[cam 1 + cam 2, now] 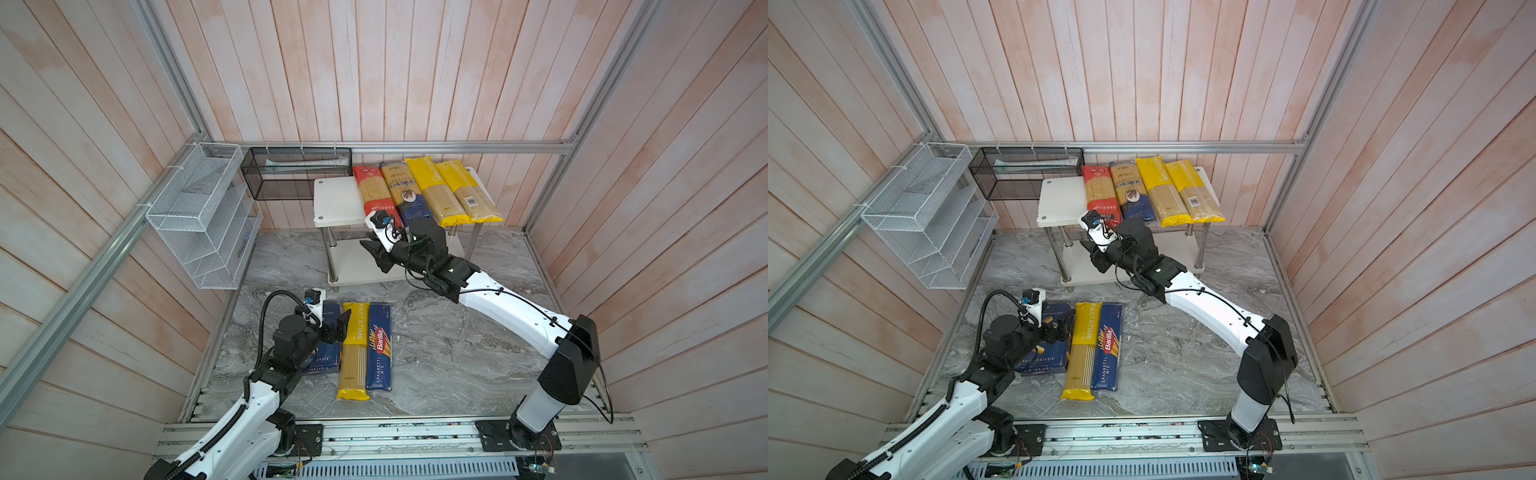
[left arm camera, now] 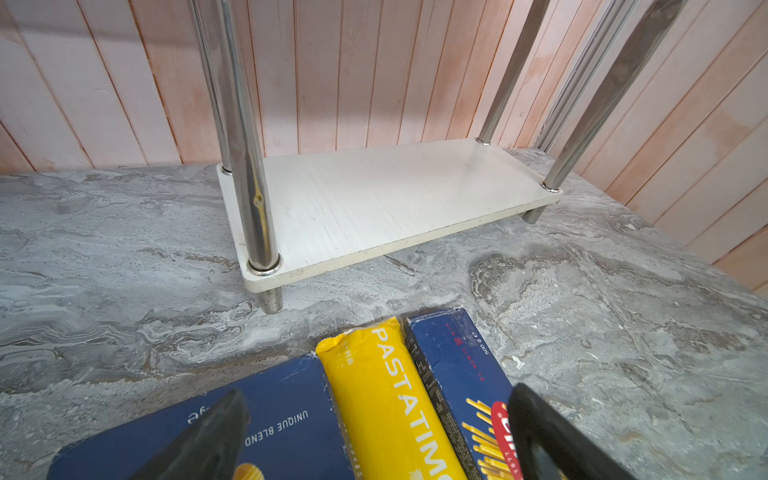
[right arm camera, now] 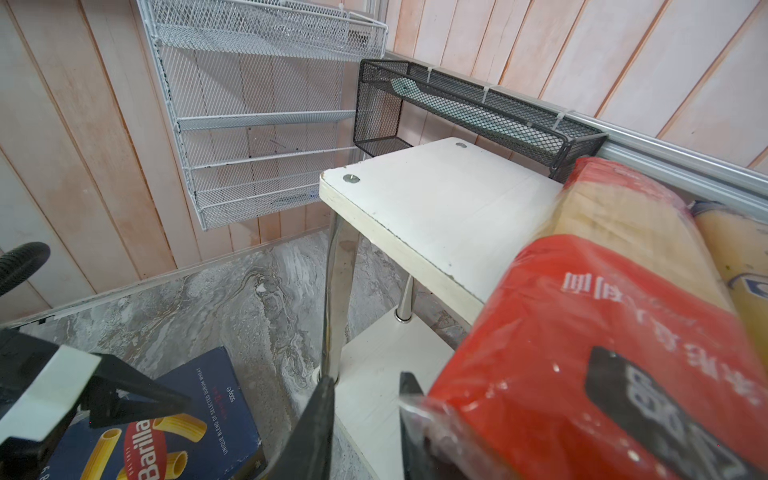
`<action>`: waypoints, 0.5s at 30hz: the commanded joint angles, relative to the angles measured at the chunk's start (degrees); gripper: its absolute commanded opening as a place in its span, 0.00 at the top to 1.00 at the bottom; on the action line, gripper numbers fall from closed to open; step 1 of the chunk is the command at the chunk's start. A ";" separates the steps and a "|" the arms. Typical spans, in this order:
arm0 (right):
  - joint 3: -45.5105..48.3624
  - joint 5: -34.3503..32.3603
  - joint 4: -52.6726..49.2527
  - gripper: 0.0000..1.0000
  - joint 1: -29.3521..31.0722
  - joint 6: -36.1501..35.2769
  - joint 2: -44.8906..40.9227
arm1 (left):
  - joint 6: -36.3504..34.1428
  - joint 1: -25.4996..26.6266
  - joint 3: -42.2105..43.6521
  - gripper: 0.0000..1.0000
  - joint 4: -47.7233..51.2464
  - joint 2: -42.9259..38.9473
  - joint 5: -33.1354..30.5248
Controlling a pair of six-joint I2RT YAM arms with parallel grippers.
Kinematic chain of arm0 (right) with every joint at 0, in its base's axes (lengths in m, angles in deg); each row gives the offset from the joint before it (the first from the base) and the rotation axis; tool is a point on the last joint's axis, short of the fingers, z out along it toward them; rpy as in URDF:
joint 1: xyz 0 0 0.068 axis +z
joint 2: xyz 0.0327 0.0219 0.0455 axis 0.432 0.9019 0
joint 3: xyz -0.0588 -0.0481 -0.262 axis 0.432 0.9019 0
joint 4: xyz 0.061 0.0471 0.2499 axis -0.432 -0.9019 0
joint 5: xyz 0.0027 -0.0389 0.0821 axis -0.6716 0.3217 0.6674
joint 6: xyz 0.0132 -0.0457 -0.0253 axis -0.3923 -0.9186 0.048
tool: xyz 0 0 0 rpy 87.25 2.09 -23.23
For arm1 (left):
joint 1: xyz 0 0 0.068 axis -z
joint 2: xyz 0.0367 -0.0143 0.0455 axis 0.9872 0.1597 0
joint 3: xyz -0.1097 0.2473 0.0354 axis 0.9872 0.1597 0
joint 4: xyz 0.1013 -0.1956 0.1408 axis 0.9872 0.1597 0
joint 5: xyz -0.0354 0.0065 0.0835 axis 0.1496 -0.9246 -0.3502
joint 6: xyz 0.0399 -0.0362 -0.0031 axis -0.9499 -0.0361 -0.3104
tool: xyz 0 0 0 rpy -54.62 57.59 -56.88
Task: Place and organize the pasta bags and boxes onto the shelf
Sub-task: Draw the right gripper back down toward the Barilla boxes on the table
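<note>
Shelf (image 1: 334,199), at 12 o'clock on the table (image 1: 457,353). The top board carries four bags side by side: red-ended bag (image 1: 374,193), beige-and-navy bag (image 1: 405,191), yellow-ended bag (image 1: 432,189), barcode-marked yellow bag (image 1: 467,191).

At 6 o'clock of the shelf, flat on the table (box, bag, box): rigatoni box (image 1: 1050,353), third yellow bag (image 1: 353,349), spaghetti box (image 1: 379,349).

Left gripper (image 2: 378,397) hovers above these with its jaws spread wide, holding nothing. Right gripper (image 3: 365,378) sits beside the red-ended bag's 6 o'clock end, jaws slightly parted with nothing between them.

2 white arms (image 1: 511,309) with black joints (black cables trailing).
</note>
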 commanded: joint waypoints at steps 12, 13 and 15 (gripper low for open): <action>-9.49 7.70 -3.72 0.71 -0.95 0.65 7.66 | -0.26 -0.13 0.86 0.00 -0.18 -0.44 0.28; -9.94 7.90 -4.14 0.71 -0.96 0.65 7.83 | -0.24 -0.13 0.86 0.00 -0.14 -0.52 0.24; -10.44 8.46 -5.12 0.71 -0.89 0.58 8.02 | -0.24 -0.12 0.95 0.00 -0.13 -0.73 0.19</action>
